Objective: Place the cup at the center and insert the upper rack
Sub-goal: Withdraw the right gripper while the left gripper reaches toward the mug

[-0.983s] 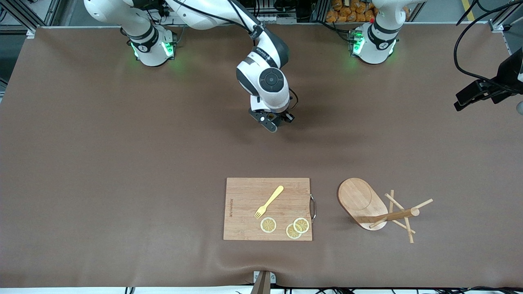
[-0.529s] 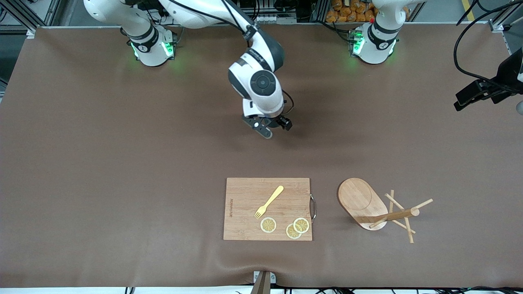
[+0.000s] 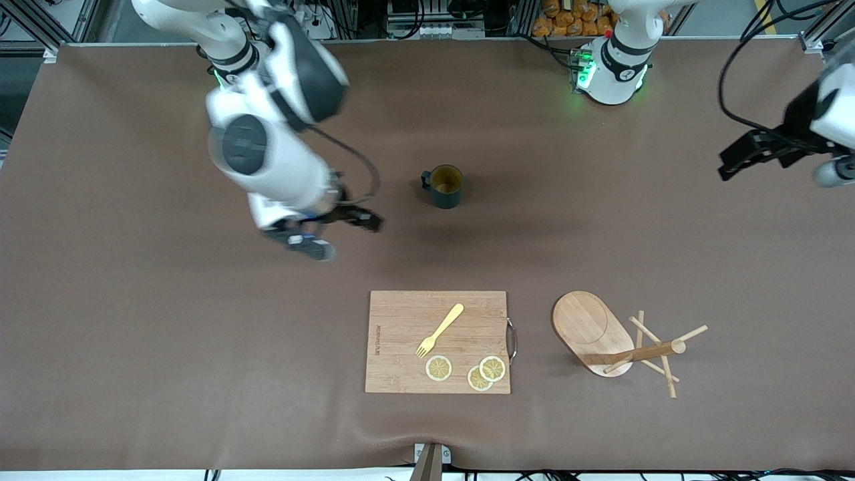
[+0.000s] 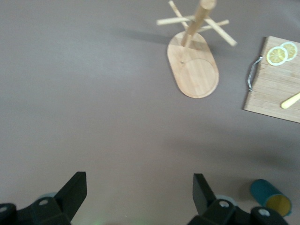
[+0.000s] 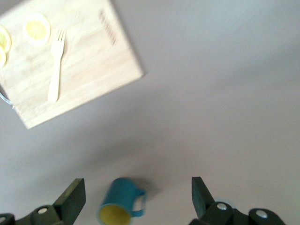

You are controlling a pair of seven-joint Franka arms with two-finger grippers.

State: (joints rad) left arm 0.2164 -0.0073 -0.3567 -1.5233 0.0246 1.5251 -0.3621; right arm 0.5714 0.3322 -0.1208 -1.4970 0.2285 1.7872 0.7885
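The dark teal cup (image 3: 444, 186) stands upright at the table's middle with its yellowish inside showing; it also shows in the right wrist view (image 5: 119, 204) and the left wrist view (image 4: 271, 199). My right gripper (image 3: 337, 234) is open and empty above the table, off the cup toward the right arm's end; its own view (image 5: 136, 183) shows nothing between the jaws. The wooden mug tree (image 3: 594, 331) stands on its oval base nearer the front camera, toward the left arm's end, and shows in the left wrist view (image 4: 193, 65). My left gripper (image 3: 735, 164) is open and empty (image 4: 138, 177), high at the table's left-arm end.
A rectangular wooden cutting board (image 3: 401, 334) lies beside the mug tree, nearer the front camera than the cup. It carries a yellow fork (image 3: 441, 329) and three lemon slices (image 3: 439, 368). The board also shows in the right wrist view (image 5: 93, 70).
My right gripper has left the table's middle and swung toward the right arm's end. The cup now stands uncovered and free where the gripper was. The left arm shifted slightly.
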